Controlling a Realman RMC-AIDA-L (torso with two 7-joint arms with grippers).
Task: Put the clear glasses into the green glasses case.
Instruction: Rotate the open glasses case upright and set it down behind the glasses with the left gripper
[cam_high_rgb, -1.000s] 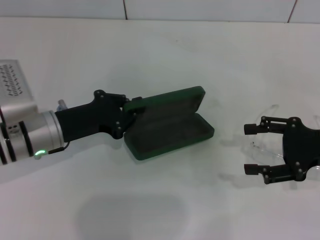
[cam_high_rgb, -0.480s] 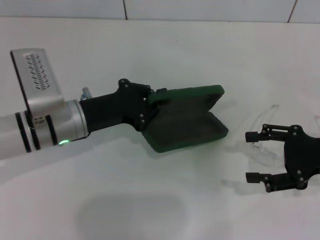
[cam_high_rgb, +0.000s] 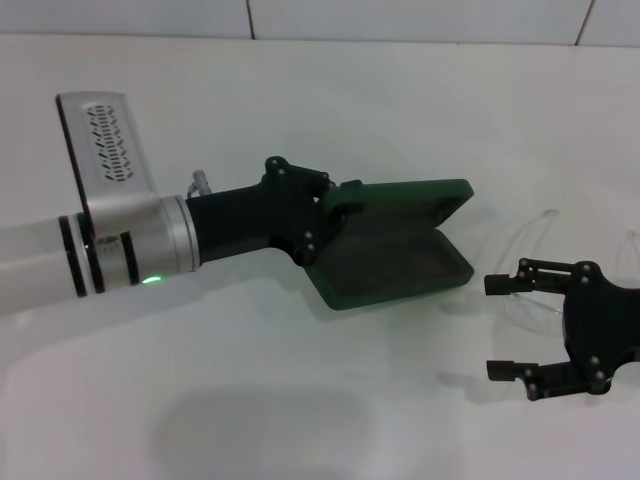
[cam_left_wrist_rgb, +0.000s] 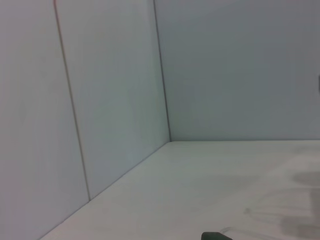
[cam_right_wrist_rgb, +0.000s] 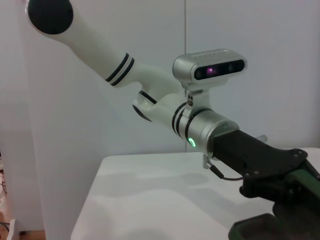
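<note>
The head camera looks down on the table (cam_high_rgb: 300, 420). The left wrist camera faces the far wall corner; the right wrist camera looks leftward at the left arm (cam_right_wrist_rgb: 150, 100), shared with the head view.

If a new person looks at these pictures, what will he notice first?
First, the open green glasses case, dark against the white table at the centre, gripped at its end by the left claw. Then the right claw, open at the right edge over the clear glasses.
</note>
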